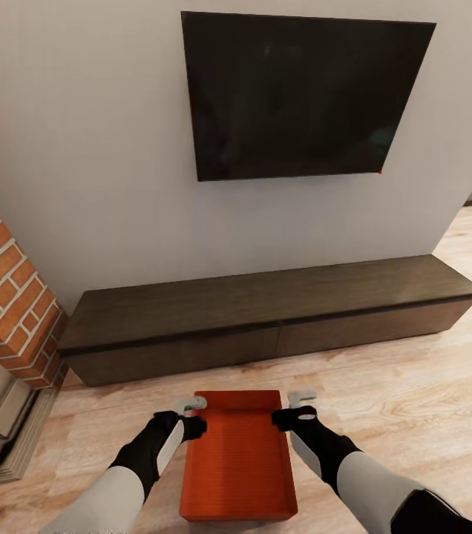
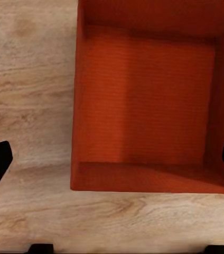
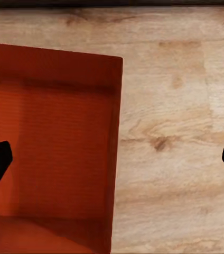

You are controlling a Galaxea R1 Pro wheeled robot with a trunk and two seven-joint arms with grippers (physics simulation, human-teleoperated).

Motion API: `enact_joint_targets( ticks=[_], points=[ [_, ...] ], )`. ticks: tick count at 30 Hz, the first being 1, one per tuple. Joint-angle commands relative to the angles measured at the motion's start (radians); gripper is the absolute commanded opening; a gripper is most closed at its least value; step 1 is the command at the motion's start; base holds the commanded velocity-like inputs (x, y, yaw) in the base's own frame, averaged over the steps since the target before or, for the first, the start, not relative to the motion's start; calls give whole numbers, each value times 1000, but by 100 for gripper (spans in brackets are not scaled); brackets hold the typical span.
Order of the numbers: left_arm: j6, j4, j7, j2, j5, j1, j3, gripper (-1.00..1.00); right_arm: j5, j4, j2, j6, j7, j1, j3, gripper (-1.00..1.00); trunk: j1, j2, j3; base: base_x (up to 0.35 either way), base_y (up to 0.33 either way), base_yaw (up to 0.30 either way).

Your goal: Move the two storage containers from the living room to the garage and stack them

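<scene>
Head view: storage container (image 1: 240,456) sits on the wood floor (image 1: 407,415) at 6 o'clock, left tool (image 1: 191,415) and right tool (image 1: 299,408) spread astride its long walls. Lower both evenly, then pinch each wall.

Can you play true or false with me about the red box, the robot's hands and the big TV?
1. The storage container sits on a light wood floor. True.
2. The container is full of toys. False: its inside is bare, as the left wrist view shows.
3. The left end effector and the right end effector are at opposite side walls of the container. True.
4. The TV is showing a cartoon. False: its screen is black.
5. The container stands on top of the dark cabinet. False: it is on the floor in front of the cabinet.
6. Each end effector's fingers are spread wide, one over the container and one over the floor. True, seen in both wrist views.
</scene>
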Motion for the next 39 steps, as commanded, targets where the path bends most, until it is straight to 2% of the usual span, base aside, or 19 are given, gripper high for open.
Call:
enact_joint_targets(
  ticks=[1,4,6,7,11,17,21,25,27,33,39],
  points=[
    [-20,29,53,-2,9,-5,-5,100,-29,24,14,-23,-19,-1,0,100,0,0,-1,0,0,0],
    [-35,67,86,-3,2,-7,-33,100,-98,93,34,-89,-26,-1,-3,100,0,0,-1,0,0,0],
    [-38,86,91,-2,0,-7,-48,100,-117,114,43,-105,-27,-1,-4,100,0,0,-1,0,0,0],
    [-61,122,93,-1,-6,-7,-75,100,-130,127,49,-113,-28,0,-5,100,0,0,-1,0,0,0],
    [-90,169,94,1,-8,-8,-96,100,-134,158,51,-114,-27,0,-8,100,0,0,-1,0,0,0],
    [-89,184,94,4,1,-8,-95,100,-135,168,50,-95,-26,0,-6,100,0,0,-1,0,0,0],
    [-65,179,95,5,5,-8,-95,100,-133,167,49,-19,-26,0,0,100,0,0,-1,0,0,0],
    [19,156,95,6,7,-8,-95,100,-128,145,49,154,-26,-1,2,100,0,0,-1,0,0,0],
    [38,140,96,5,8,-8,-94,100,-126,131,50,202,-26,-1,2,100,0,0,-1,0,0,0],
    [51,121,96,5,10,-8,-93,100,-127,122,49,270,-26,-1,3,100,0,0,-1,0,0,0],
    [41,124,96,7,11,-8,-88,100,-125,121,46,272,-26,-1,4,100,0,0,-1,0,0,0]
  ],
)
